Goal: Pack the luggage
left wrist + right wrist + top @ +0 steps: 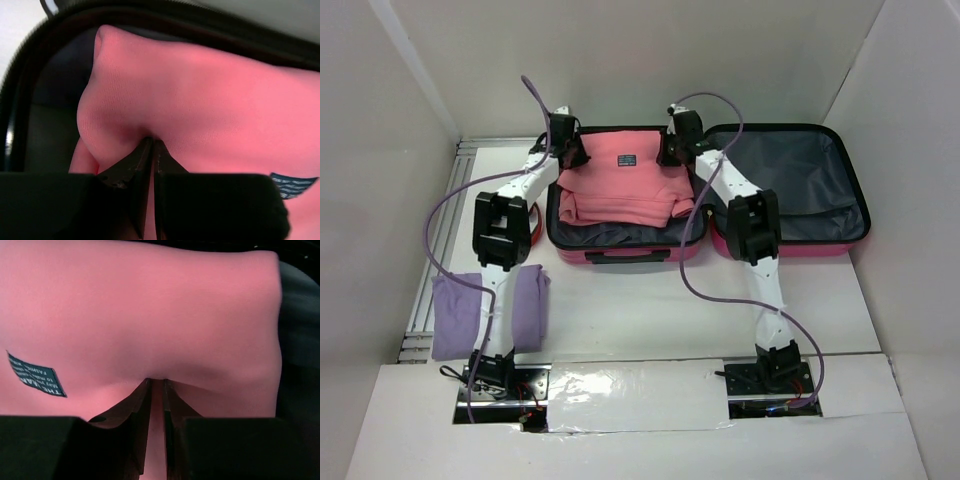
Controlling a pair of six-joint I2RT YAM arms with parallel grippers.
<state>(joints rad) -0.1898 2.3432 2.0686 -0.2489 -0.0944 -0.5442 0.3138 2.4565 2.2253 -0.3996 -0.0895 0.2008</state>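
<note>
The luggage (620, 256) lies open on the table, pink shell outside and grey lining inside. A folded pink garment (620, 185) with a small dark label (625, 160) fills its left half. My left gripper (565, 150) sits at the garment's far left corner. In the left wrist view that gripper (152, 140) is shut on a pinch of the pink fabric (200, 100). My right gripper (678, 150) sits at the far right corner. Seen from the right wrist, it (156, 381) is slightly open around a fold of the garment (150, 315).
The suitcase's right half (790, 180) shows only grey lining. A folded purple cloth (485, 310) lies on the table at the near left, partly under the left arm. White walls close in the table on three sides.
</note>
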